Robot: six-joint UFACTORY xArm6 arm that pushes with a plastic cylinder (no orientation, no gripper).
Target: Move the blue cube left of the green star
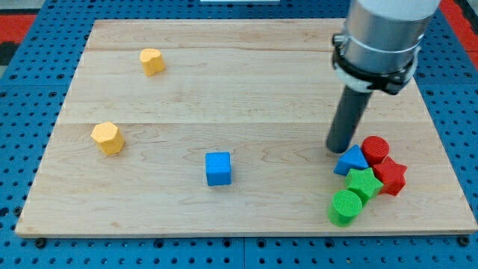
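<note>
The blue cube (pixel 218 168) sits on the wooden board (pixel 224 97) a little left of centre, near the view's bottom. The green star (pixel 364 183) lies at the lower right, in a cluster of blocks. My tip (pixel 340 149) stands at the cluster's upper left edge, just above the blue triangle (pixel 350 160) and left of the red cylinder (pixel 375 149). The tip is far to the right of the blue cube, and the cube lies well to the left of the green star.
A red star (pixel 390 177) touches the green star's right side. A green cylinder (pixel 345 207) sits below it. A yellow block (pixel 151 61) lies at the upper left and a yellow hexagon block (pixel 107 138) at the left.
</note>
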